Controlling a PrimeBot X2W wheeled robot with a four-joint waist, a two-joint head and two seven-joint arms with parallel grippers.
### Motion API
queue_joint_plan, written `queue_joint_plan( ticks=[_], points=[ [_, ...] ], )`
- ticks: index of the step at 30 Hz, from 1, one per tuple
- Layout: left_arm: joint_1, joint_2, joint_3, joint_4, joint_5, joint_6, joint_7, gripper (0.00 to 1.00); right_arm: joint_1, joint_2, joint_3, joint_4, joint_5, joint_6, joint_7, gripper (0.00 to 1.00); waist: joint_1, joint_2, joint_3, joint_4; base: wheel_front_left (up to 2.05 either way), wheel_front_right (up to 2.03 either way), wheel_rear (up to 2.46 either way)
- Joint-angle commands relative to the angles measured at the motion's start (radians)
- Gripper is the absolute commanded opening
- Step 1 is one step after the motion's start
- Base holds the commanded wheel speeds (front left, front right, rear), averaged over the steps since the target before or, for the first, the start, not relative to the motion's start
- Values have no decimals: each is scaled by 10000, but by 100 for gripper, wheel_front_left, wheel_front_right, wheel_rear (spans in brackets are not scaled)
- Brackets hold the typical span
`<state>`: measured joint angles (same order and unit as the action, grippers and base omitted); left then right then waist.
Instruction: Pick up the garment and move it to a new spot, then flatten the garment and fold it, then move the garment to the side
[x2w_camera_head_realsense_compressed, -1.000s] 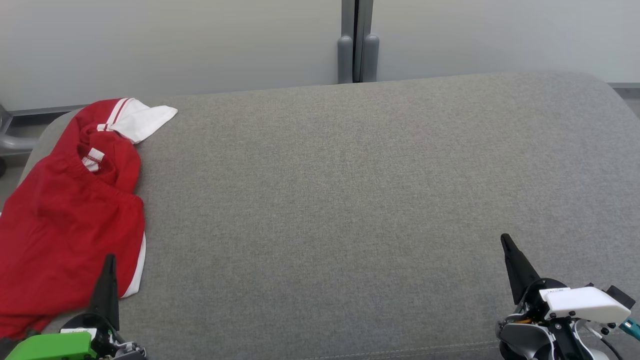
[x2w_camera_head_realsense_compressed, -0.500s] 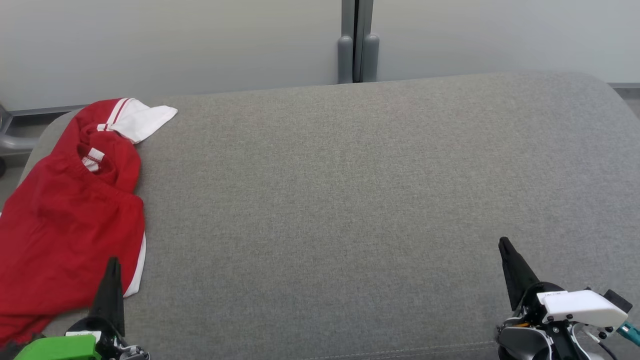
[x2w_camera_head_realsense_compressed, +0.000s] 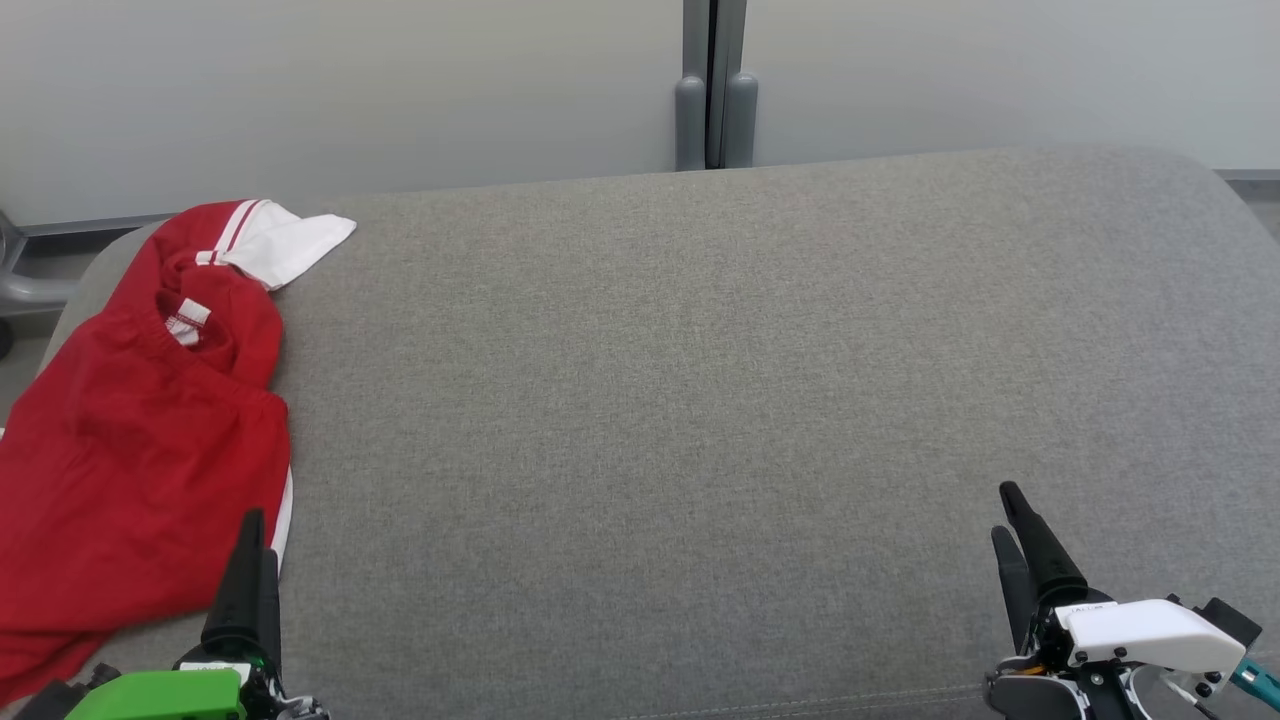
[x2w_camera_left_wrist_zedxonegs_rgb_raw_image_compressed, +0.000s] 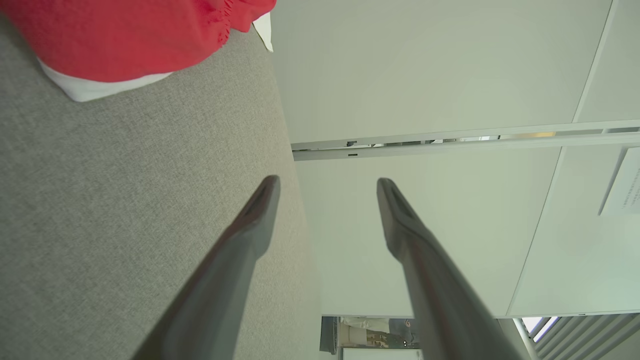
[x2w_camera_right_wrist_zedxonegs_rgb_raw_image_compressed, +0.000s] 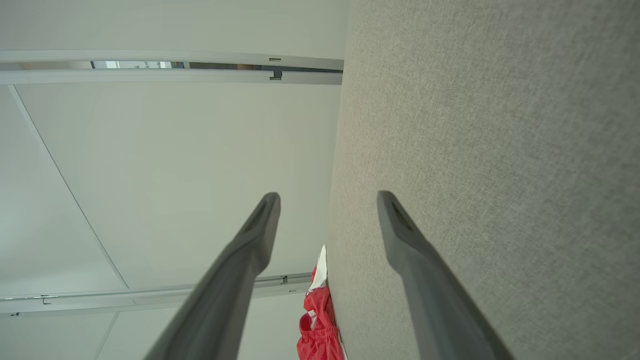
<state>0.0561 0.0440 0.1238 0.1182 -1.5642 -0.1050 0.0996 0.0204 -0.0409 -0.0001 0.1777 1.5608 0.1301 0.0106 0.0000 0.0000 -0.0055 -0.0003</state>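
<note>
**Lower left, head view:** the left gripper is shown with fingers spread and nothing held. It is set lower and further right than a second ago, with its tips drawn across the garment's lower right corner.

**Lower right:** the right gripper, likewise spread and empty, is also set lower. A second finger is now exposed on each.

**Left edge:** the red garment is left unmoved, lying crumpled on the grey cushion.

**Top:** a pale wall is seen.
</note>
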Motion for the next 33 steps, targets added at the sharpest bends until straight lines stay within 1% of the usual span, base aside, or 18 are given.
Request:
queue_joint_plan(
  ticks=[1, 2, 3, 11, 20, 27, 33],
  points=[
    [-69, 56, -93, -242, 337, 61, -129, 100, -146, -31, -2, -170, -339, 3, -120, 100, 0, 0, -8, 0, 0, 0, 0],
    [-76, 57, -187, -280, 681, 114, -233, 100, -163, -33, -5, -201, -661, 3, -198, 100, 0, 0, -21, -1, 0, 0, 0],
    [-76, 57, -187, -280, 681, 114, -233, 100, -163, -33, -5, -201, -661, 3, -198, 100, 0, 0, -21, -1, 0, 0, 0],
    [-109, 61, -490, -418, 2249, 298, -625, 100, -182, -42, 22, -484, -2232, 4, -493, 100, 0, 0, -74, -2, 0, 0, 0],
    [-74, 76, -720, -573, 4100, 466, -1025, 100, -154, -52, 273, -742, -4408, 4, -791, 100, 0, 0, -134, -3, 0, 0, 0],
    [26, 193, -974, -646, 5678, 576, -1312, 100, -117, -60, 452, -878, -5936, 4, -1007, 100, 0, 0, -178, -7, 0, 0, 0],
    [94, 287, -1155, -563, 6777, 683, -1540, 100, -113, -64, 596, -864, -7064, 5, -1180, 100, 0, 0, -219, -14, 0, 0, 0]
  ],
)
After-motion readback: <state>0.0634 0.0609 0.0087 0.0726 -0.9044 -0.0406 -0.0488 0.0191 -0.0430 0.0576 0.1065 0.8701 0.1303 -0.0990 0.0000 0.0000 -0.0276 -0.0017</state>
